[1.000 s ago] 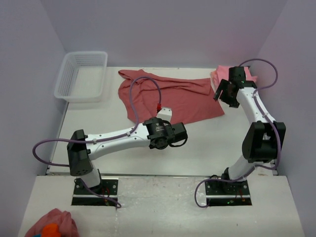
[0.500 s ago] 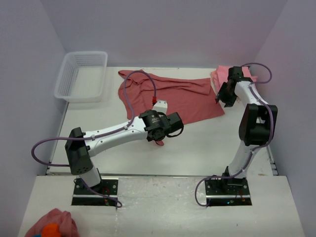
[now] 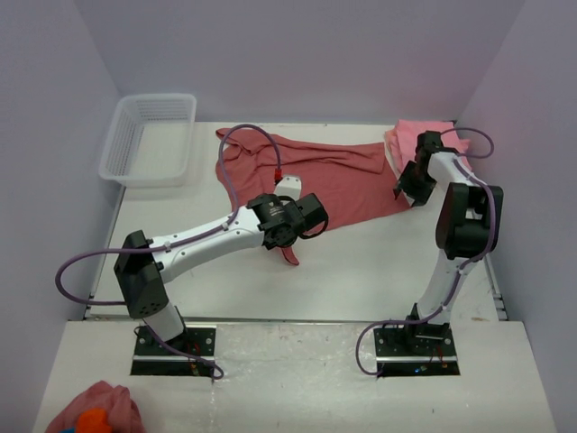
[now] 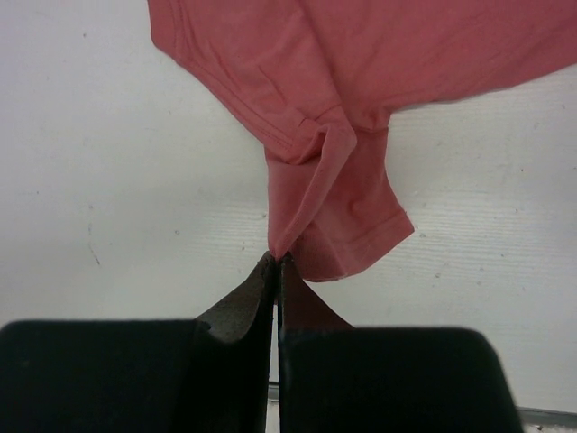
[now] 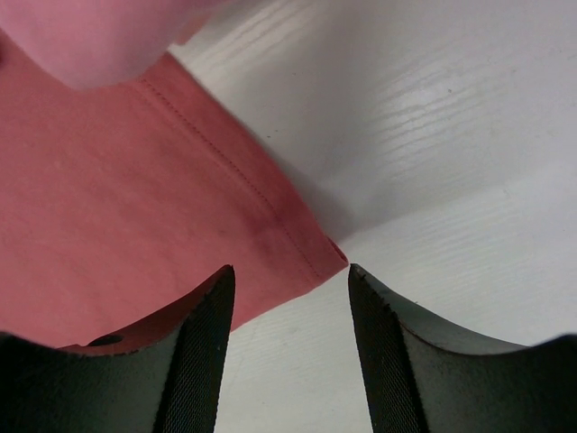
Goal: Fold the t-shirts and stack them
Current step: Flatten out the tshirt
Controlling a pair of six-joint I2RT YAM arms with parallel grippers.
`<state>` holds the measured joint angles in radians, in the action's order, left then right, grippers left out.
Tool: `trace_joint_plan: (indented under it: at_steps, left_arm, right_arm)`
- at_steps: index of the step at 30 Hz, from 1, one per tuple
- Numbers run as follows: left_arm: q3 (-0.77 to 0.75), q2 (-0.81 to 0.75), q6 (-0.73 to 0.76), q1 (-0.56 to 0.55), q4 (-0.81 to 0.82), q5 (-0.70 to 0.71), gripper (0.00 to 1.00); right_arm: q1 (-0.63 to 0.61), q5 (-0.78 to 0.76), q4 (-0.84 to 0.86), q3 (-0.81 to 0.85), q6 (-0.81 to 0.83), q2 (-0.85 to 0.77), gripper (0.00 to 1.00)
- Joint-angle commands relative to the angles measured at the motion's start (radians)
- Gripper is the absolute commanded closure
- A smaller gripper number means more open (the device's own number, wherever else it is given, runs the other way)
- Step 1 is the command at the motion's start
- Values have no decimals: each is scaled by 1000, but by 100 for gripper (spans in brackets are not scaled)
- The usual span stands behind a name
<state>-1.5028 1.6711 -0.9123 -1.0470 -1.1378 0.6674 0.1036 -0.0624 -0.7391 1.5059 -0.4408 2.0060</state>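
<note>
From above, the red t-shirt (image 3: pixel 334 176) lies spread along the worktop's (image 3: pixel 361 271) far edge, with a pink t-shirt (image 3: pixel 424 135) at its far-right corner; the left wrist view shows the left gripper (image 4: pixel 275 262) pinching the red sleeve (image 4: pixel 338 216), and the right wrist view shows the right gripper (image 5: pixel 288 280) parted above the red hem corner (image 5: pixel 302 239).

Soft, even, bright light covers the white surface (image 3: pixel 379 271). A faint grey shadow lies on it just beside the hem of the red t-shirt (image 5: pixel 117 198). Below that t-shirt, both wrist views show the gripper's black fingers.
</note>
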Motion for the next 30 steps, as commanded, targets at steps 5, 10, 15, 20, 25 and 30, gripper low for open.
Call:
trace_joint_plan:
  at_steps: [5,10,15,20,25,30]
  left_arm:
    - [18,-60,43,15,46,-5,100]
    - [16,-73,53,22,49,-11,100]
    - [-2,-77,61,28,39,-14,100]
    - [-19,-83,76,44,38,-22,100]
    - [-19,-82,92,58,33,-32,100]
    - [-14,-79,105,64,52,-49,100]
  right_arm:
    - [19,-40,9,-42,-32,-18,44]
    - [22,-30,-12,2,-41,14,44]
    - [22,-8,-45,66,-58,49,47]
    - [22,2,-71,97,-67,69,51]
    - [21,-5,-71,54,-72,47,43]
    - [21,-16,-88,45,-68,45,41]
